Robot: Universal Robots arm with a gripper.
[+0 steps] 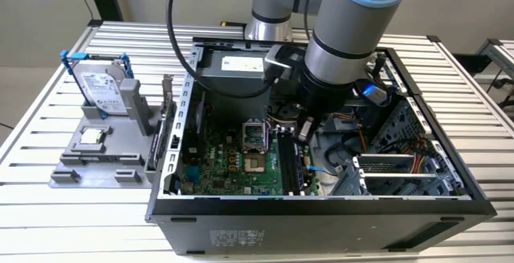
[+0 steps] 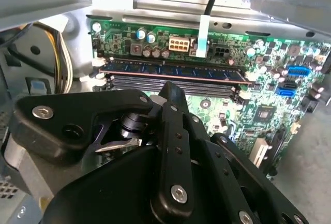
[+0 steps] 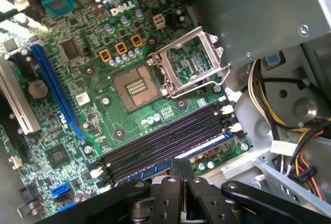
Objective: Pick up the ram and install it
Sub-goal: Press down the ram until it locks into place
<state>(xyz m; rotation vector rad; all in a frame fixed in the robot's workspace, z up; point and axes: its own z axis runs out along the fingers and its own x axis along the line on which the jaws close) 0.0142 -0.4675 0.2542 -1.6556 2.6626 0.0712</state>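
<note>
The ram [image 2: 170,72] is a long dark blue stick with a row of chips. It stands on edge in a memory slot of the motherboard [image 1: 229,160] inside the open computer case [image 1: 321,206]. In the first wrist view the ram [image 3: 207,148] shows as a thin bluish edge along the slots. My gripper [image 3: 180,166] is shut, its two black fingers pressed together with nothing between them. Its tip [image 2: 173,89] hovers just above the slots near the ram's middle; I cannot tell whether it touches. In the exterior view the gripper [image 1: 304,135] reaches down into the case.
An open processor socket [image 3: 135,87] with its raised frame [image 3: 189,61] lies beside the slots. Cable bundles [image 3: 305,146] and a drive cage [image 1: 393,170] crowd the exterior view's right. On that view's left, a grey fixture [image 1: 96,167] holds a hard drive [image 1: 105,91] and a square chip [image 1: 93,135].
</note>
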